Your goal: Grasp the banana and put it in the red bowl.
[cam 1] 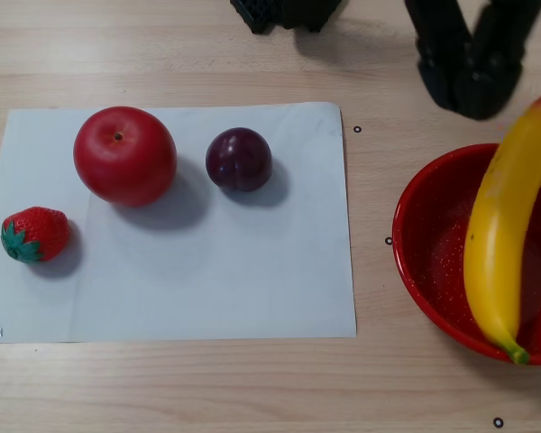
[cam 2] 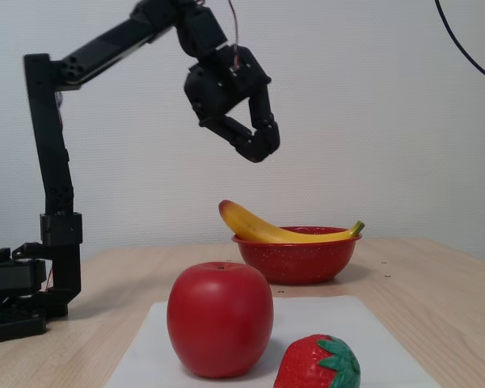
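The yellow banana [cam 1: 496, 234] lies across the red bowl [cam 1: 415, 253] at the right of the other view. Its green stem tip hangs over the near rim and its orange-red tip over the far rim. In the fixed view the banana [cam 2: 267, 230] rests on the bowl [cam 2: 295, 263] with both ends sticking out past the rim. My black gripper [cam 2: 259, 152] hangs in the air well above the bowl, empty, its fingertips together. In the other view the gripper [cam 1: 478, 99] shows at the top right, just beyond the bowl's far rim.
A white paper sheet [cam 1: 207, 271] holds a red apple [cam 1: 124, 155], a dark purple plum [cam 1: 239, 160] and a strawberry [cam 1: 36, 234]. In the fixed view the apple [cam 2: 220, 327] and strawberry [cam 2: 317, 364] stand in front. The arm's base [cam 2: 16, 299] stands at the left.
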Motion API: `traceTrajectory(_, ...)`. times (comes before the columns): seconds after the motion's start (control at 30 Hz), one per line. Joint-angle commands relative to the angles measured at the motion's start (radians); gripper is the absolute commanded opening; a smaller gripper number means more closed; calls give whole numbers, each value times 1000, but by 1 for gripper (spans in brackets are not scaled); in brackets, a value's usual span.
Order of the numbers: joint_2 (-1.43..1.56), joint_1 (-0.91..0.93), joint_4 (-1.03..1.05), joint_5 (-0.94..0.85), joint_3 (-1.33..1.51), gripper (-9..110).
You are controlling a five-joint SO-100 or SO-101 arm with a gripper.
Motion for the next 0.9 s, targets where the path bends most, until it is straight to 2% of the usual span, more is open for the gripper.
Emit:
traceTrajectory(0.0, 152, -32, 15, -11, -20, 0)
traceTrajectory(0.23, 305, -146, 11, -23, 127, 0)
traceTrajectory(0.57, 577, -244, -106, -52, 457, 0)
traceTrajectory(0.87, 842, -327, -365, -104, 870, 0)
